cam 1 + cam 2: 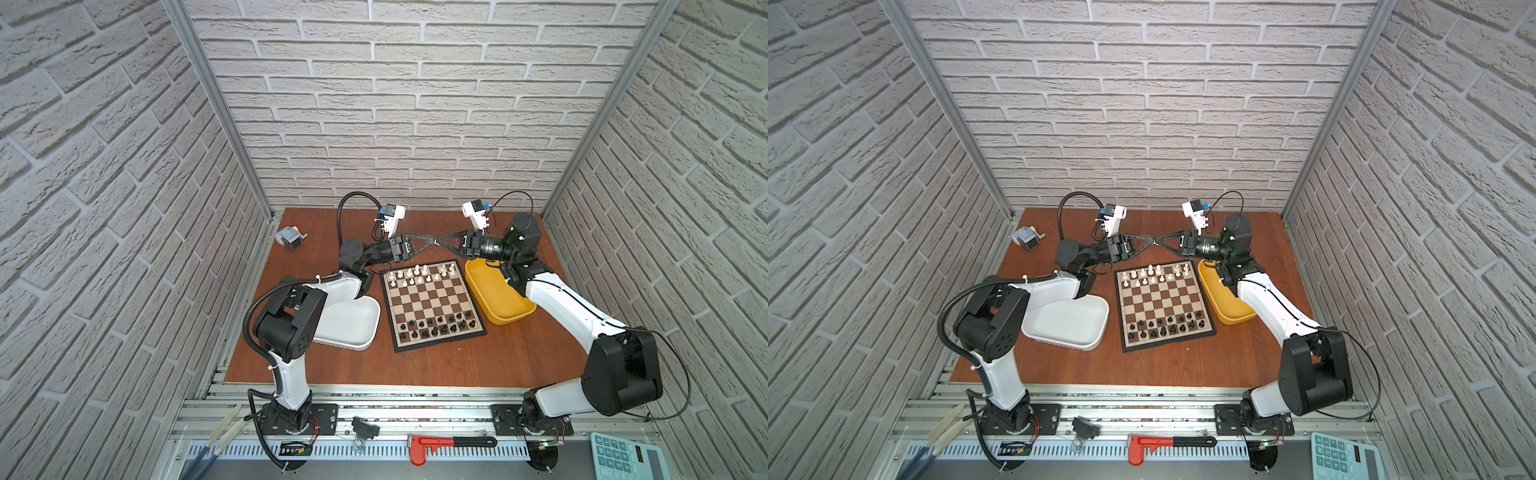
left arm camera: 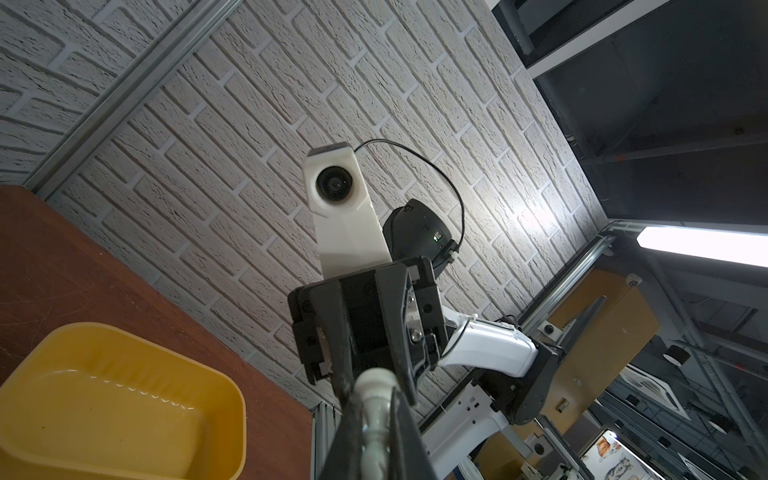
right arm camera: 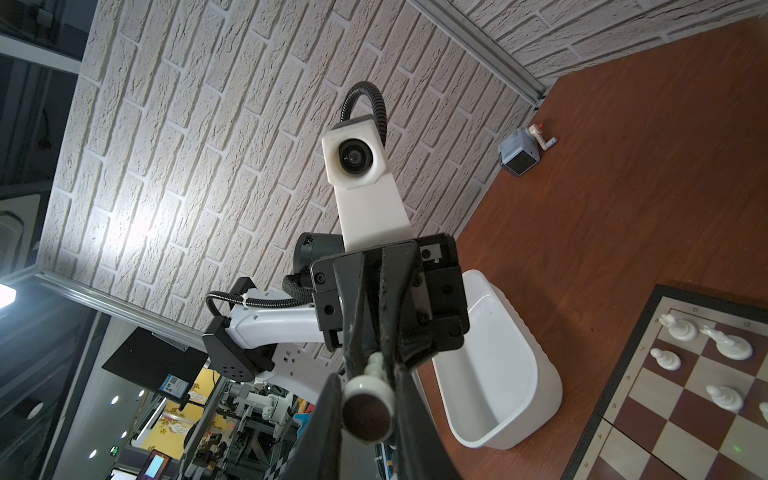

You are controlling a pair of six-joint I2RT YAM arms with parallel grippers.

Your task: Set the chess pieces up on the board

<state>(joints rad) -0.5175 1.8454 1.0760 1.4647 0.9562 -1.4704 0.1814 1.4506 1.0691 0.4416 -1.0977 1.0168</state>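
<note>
Chessman, white [image 3: 368,409]: held in mid-air just beyond the far edge of the board [image 1: 434,301], clamped at once by left gripper [image 1: 431,242] and right gripper [image 1: 439,242], tip to tip. Risk judged: piece dropped or twisted if either grip is released unevenly. Board-margin letters are seen, none legibly read.

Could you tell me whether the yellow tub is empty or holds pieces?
Empty as far as shown: the left wrist view shows the yellow tub with a bare floor; one end is cropped.

Glossy plastic chess piece [image 3: 368,401], wood-grain table [image 3: 602,208].
</note>
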